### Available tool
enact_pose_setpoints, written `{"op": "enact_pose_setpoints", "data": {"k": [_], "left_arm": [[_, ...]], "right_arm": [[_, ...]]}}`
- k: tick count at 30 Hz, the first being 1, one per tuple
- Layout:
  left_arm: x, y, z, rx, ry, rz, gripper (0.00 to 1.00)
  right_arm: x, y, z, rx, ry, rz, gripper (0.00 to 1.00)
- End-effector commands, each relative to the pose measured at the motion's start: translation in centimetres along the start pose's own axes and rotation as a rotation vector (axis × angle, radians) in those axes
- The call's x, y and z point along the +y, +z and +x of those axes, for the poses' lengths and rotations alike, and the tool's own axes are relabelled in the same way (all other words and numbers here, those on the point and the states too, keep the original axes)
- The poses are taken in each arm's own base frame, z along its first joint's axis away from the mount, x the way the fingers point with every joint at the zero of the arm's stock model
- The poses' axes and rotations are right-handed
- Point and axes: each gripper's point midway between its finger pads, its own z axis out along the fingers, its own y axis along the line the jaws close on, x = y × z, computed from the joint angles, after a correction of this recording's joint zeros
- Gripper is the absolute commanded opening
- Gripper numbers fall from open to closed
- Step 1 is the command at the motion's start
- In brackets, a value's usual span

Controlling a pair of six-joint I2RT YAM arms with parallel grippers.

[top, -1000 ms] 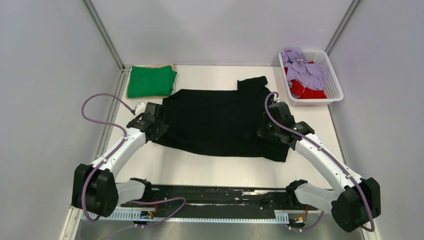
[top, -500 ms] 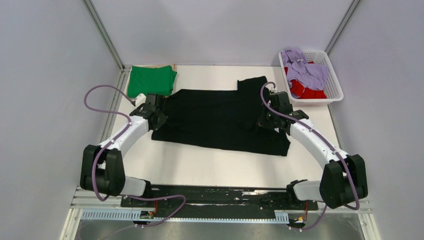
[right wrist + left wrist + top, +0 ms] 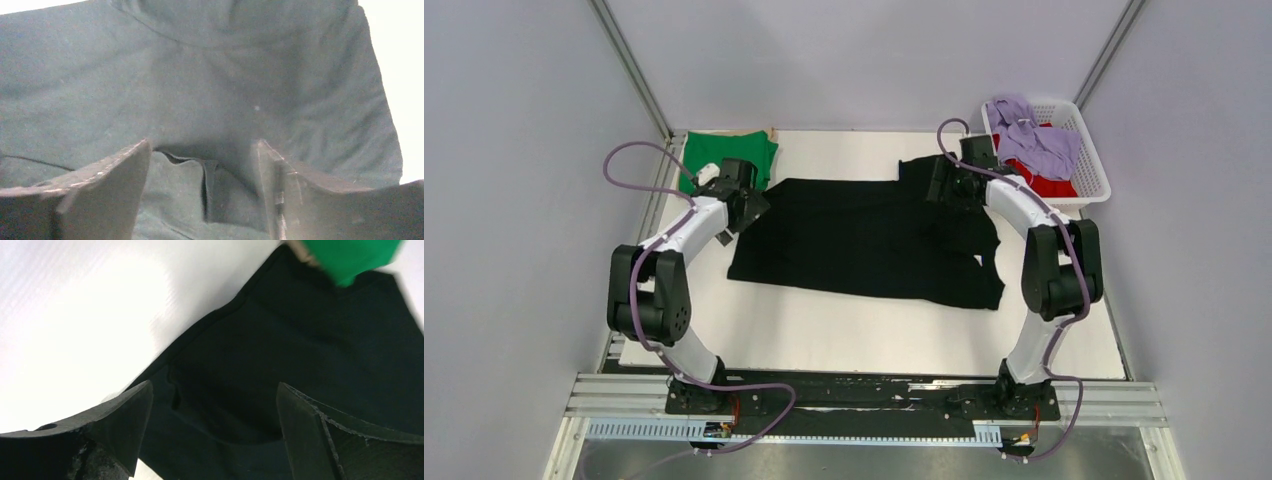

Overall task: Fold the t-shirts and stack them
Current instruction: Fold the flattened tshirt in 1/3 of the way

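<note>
White worktop (image 3: 854, 340) carries the black tee (image 3: 864, 240) spread at centre; limp, light cloth, likely to slide and crease, best pinched at its far corners. Over those corners the left pincer (image 3: 214, 387) at 10 o'clock and the right pincer (image 3: 202, 142) at 1 o'clock gape, holding nothing.

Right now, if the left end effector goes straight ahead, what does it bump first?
Most likely the soft black fabric t-shirt, right ahead of the open left end effector; the bright green fabric t-shirt lies beyond.

I see a white lattice basket (image 3: 1054, 204) at the far right corner of the table (image 3: 844, 335). A metal rail (image 3: 874, 410) spans the near edge.
</note>
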Motion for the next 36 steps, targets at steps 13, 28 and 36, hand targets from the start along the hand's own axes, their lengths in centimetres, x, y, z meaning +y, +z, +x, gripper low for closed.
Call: {"op": "enact_pose_setpoints", "data": {"k": [13, 28, 36], "left_arm": [[-6.5, -5.6, 4.0, 0.174, 0.152, 0.475, 1.0], [-7.6, 2.7, 4.3, 0.177, 0.19, 0.364, 1.0], [-7.1, 2.5, -0.1, 0.048, 0.218, 0.226, 1.0]], "right_arm": [[4.1, -6.0, 7.5, -0.036, 0.015, -0.206, 1.0], [1.7, -0.1, 9.7, 0.058, 0.045, -0.084, 1.0], [0.6, 0.6, 10.9, 0.094, 0.051, -0.035, 1.0]]}}
